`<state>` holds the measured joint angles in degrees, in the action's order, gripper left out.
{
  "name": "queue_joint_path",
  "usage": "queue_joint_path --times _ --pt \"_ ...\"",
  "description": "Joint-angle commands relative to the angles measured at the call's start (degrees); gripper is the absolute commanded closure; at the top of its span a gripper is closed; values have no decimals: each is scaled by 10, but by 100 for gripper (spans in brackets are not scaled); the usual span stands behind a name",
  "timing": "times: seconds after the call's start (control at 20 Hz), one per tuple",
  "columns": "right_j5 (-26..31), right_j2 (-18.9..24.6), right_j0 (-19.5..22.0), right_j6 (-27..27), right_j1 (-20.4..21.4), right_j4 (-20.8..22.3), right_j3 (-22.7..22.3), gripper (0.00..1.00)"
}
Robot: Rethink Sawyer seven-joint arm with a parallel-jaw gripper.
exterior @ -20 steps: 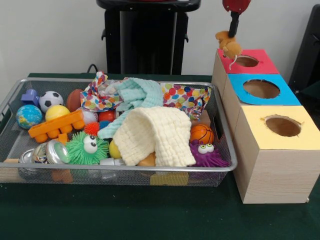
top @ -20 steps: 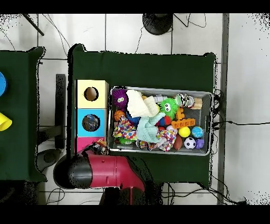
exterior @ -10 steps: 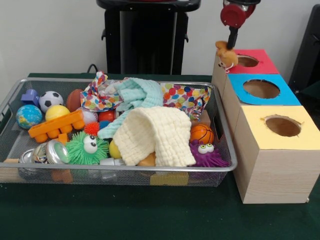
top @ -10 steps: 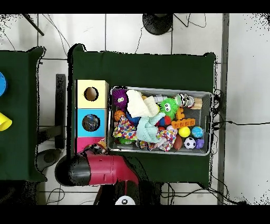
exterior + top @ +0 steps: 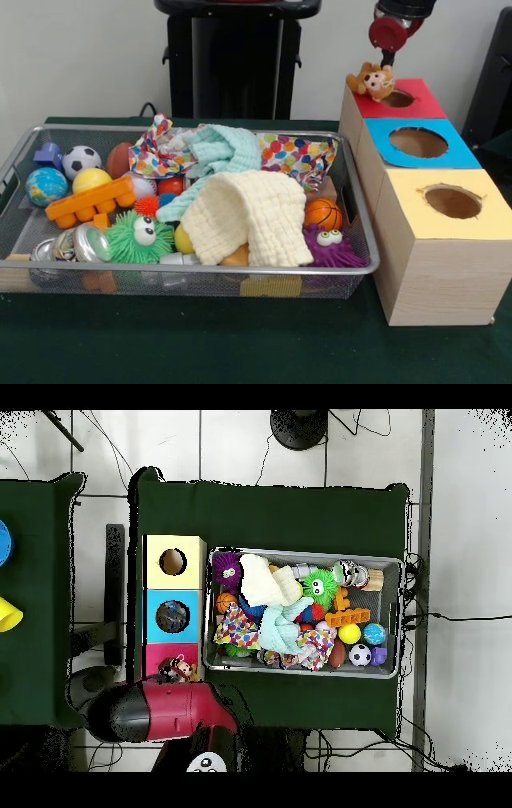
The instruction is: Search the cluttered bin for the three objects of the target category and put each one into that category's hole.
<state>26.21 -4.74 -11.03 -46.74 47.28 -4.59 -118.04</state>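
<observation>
Gripper (image 5: 388, 58): from the front, a thin dark stem below a red joint of the arm at the upper right edge, its tip just behind a small tan-brown plush animal with a pale face (image 5: 371, 81); whether it grips or has let go cannot be told. Plush animal: sits on the left edge of the red top of the farthest pale wooden box (image 5: 406, 98), face toward the camera, beside that box's round hole (image 5: 395, 98), not inside it. Blue-topped box (image 5: 419, 144) and yellow-topped box (image 5: 451, 232): in a row nearer the camera, each with its own round hole. Wide shallow silver wire-mesh tray (image 5: 192, 272): left of the boxes on the dark green table (image 5: 200, 344), holding a folded cream cloth (image 5: 252, 218), a mint knitted cloth (image 5: 220, 154), a dotted colourful cloth (image 5: 298, 156), a green spiky ball with googly eyes (image 5: 140, 236), a purple spiky ball (image 5: 330, 248), a small basketball (image 5: 322, 214), an orange toy brick (image 5: 90, 202), a soccer ball (image 5: 81, 160) and a globe ball (image 5: 45, 186). From overhead: the red and black arm (image 5: 160, 712) lies at the lower left; the plush animal (image 5: 180, 670) rests on the red box top (image 5: 162, 654), and the gripper itself cannot be made out. Mesh tray (image 5: 303, 554): right of the three boxes.
</observation>
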Motion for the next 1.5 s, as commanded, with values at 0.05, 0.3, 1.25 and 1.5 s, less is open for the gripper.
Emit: queue_joint_path --times 0.05,0.3,1.25,1.5 --pt "14 -3 -7 -191 -27 -31 34 100" --pt "17 -6 -34 -215 -34 -36 45 100" --pt "105 -10 -35 -213 -22 -28 120 100" --pt "96 4 -8 -191 -24 -32 127 100"
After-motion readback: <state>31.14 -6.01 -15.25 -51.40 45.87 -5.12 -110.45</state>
